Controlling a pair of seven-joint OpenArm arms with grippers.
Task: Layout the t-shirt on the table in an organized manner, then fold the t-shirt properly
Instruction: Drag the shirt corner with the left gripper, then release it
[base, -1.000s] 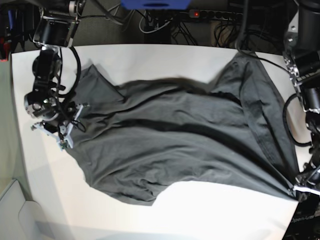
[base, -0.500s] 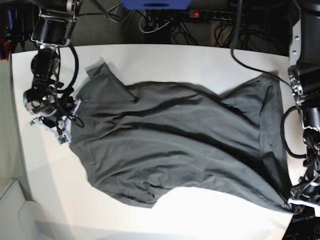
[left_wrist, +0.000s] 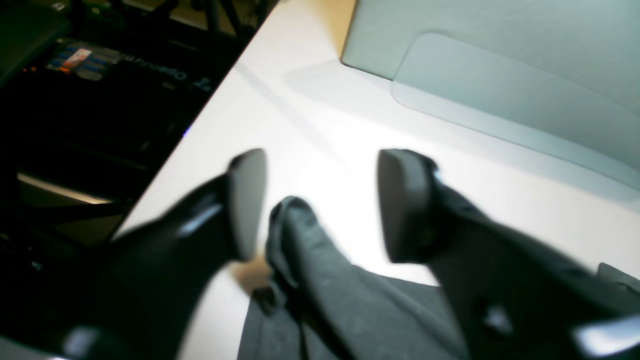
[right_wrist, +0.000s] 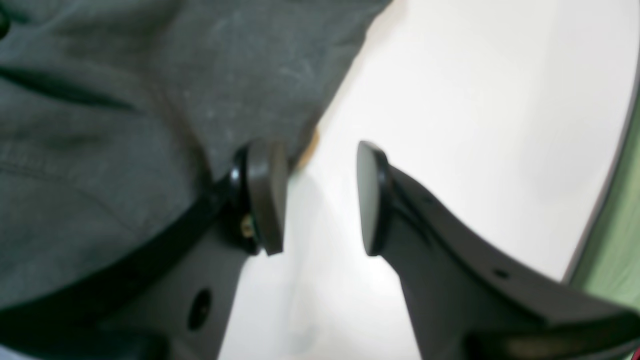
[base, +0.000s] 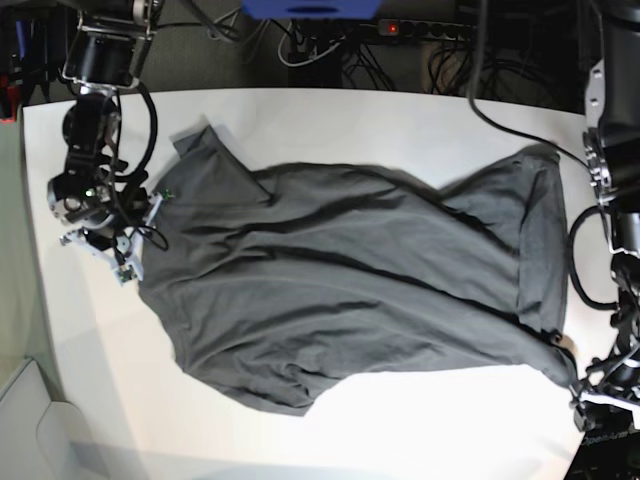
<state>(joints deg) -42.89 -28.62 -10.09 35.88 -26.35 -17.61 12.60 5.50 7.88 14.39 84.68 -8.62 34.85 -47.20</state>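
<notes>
White table (base: 330, 115) carries everything, its bare top showing round the cloth. Charcoal t-shirt (base: 340, 290) lies spread across the middle, wrinkled, one sleeve pointing to the far corner and a bunched corner reaching the near edge. Left gripper (left_wrist: 320, 202) is raised over that edge, jaws wide, the bunched corner lying loose between them. Right gripper (right_wrist: 320, 197) hangs beside the opposite hem, jaws partly apart, holding nothing, one finger (right_wrist: 262, 195) above the cloth's edge.

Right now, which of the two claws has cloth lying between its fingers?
The left gripper: a bunched corner of the t-shirt lies between its open jaws, ungripped. The right gripper has only bare table in its gap.
</notes>
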